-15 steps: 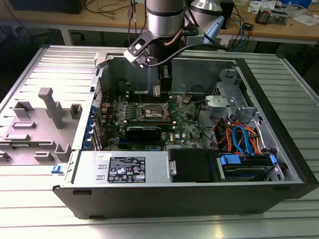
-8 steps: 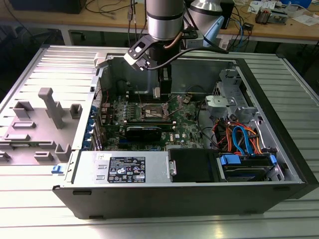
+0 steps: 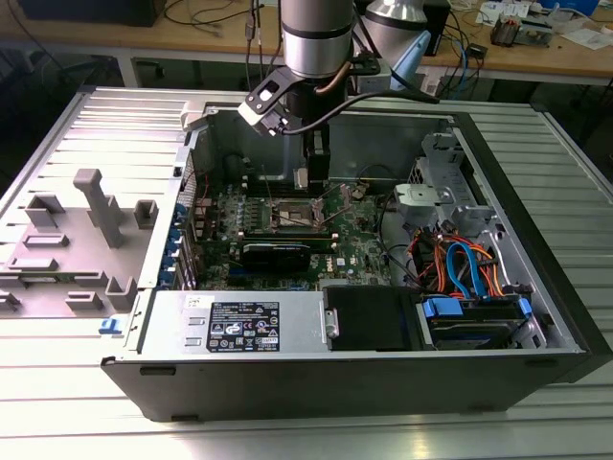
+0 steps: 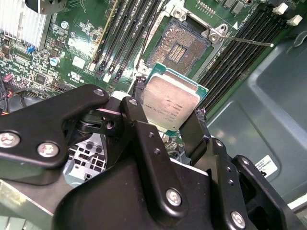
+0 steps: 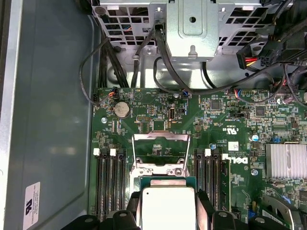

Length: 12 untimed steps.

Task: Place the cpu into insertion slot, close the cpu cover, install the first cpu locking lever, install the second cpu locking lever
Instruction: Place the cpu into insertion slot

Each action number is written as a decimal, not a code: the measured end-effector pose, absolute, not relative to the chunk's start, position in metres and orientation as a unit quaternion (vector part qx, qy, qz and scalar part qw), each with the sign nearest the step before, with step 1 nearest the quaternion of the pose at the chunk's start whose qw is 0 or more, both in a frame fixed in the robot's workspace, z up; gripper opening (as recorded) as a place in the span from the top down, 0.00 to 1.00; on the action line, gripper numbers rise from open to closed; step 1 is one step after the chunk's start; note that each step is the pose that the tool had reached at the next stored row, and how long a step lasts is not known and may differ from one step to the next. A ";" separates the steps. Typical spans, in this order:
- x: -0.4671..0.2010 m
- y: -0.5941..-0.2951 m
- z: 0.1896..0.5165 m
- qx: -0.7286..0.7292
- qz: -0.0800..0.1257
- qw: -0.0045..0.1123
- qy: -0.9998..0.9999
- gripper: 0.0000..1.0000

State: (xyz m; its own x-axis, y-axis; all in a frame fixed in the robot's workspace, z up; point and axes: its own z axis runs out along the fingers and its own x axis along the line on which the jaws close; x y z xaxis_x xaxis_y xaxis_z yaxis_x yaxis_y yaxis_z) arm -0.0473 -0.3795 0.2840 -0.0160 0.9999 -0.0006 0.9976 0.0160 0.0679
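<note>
Second wrist view puts the cpu [image 4: 170, 103] between the two black fingers [image 4: 141, 129] of the gripper [image 4: 168, 106]. The fingers are closed on its opposite edges, its pale metal top faces the camera, and it sits slightly tilted. It is not seated. The insertion slot [image 4: 178, 50] lies just beyond it with the dark pin field bare, and the chip's far edge overlaps the slot's near rim in the picture. How high it hangs above the board cannot be told.

In the first wrist view the cpu [image 5: 166, 208] sits just before the cpu cover [image 5: 161, 138], which stands raised with board showing through its window.

Room around the slot is narrow. Long black memory slots [image 4: 122, 38] run close along both sides of it, and a thin metal rod [image 4: 249, 42] juts out across the far bank. Beyond that bank rises the grey case wall [image 4: 259, 105]. On the first wrist view's far side are a finned heatsink [image 5: 287, 160] and a drive cage [image 5: 192, 24] trailing cables.

From the exterior view, the arm [image 3: 316, 38] reaches down into the open computer case [image 3: 335, 383] over the green motherboard [image 3: 359, 235].
</note>
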 end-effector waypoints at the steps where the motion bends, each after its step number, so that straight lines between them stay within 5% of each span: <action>1: -0.047 -0.380 0.284 0.701 0.024 0.024 0.712 0.46; 12: -0.049 -0.380 0.277 0.701 0.024 0.024 0.712 0.46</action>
State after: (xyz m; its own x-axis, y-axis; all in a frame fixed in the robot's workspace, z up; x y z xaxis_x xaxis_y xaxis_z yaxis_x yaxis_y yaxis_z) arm -0.0494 -0.3796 0.2774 -0.0149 0.9999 -0.0007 0.9976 0.0149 0.0678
